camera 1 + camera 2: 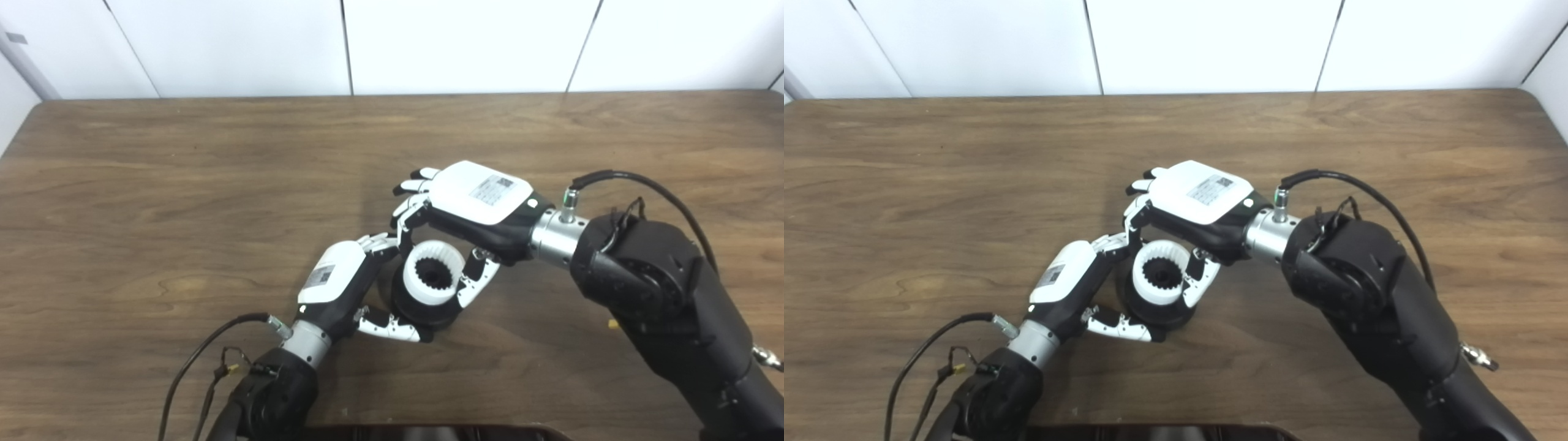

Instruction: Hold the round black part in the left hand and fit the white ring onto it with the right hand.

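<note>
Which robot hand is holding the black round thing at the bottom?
The left hand. Its fingers wrap the black part low down by the table, while the right hand comes from above and pinches the white ring.

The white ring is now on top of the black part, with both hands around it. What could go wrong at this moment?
1. The white ring may not be fully seated on the round black part; if the right hand lets go too soon, it could tilt or pop off.
2. The left hand holds the part only from the side, so pushing down might make it slide on the table.
3. Fingers of both hands are very close and could collide.
</note>
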`<move>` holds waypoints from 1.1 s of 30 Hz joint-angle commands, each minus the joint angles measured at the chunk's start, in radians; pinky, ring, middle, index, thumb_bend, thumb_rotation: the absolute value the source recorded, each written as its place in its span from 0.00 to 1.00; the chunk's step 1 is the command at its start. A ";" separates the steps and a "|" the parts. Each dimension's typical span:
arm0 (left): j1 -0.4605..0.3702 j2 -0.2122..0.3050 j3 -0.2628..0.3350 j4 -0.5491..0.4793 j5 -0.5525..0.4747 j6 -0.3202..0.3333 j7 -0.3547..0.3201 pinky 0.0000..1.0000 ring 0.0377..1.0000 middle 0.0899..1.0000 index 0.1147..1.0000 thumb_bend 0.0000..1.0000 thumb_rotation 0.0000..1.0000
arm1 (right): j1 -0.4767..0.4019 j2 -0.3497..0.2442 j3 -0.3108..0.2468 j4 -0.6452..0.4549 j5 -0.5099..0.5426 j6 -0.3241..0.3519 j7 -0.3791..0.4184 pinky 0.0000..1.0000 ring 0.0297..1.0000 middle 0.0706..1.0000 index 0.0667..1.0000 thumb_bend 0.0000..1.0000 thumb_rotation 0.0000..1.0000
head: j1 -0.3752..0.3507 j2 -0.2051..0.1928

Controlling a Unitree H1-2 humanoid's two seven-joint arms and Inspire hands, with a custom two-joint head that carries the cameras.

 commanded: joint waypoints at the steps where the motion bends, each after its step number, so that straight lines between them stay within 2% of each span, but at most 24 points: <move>1: -0.002 0.001 -0.014 0.010 0.001 0.007 -0.024 0.92 0.90 0.81 0.42 0.52 0.07 | -0.023 0.007 -0.008 0.003 -0.005 -0.020 -0.019 0.98 0.93 0.77 0.45 0.53 0.13 | 0.000 0.002; 11: -0.004 0.001 -0.020 0.028 0.012 0.004 -0.017 0.91 0.90 0.81 0.42 0.52 0.07 | -0.023 0.023 -0.003 0.008 -0.010 -0.017 -0.008 0.97 0.93 0.77 0.45 0.52 0.13 | -0.001 0.007; 33: -0.002 0.006 -0.019 0.019 0.018 0.007 -0.014 0.93 0.89 0.81 0.42 0.52 0.07 | -0.011 0.005 0.000 0.002 0.000 -0.012 0.047 0.94 0.93 0.77 0.45 0.52 0.13 | -0.017 0.029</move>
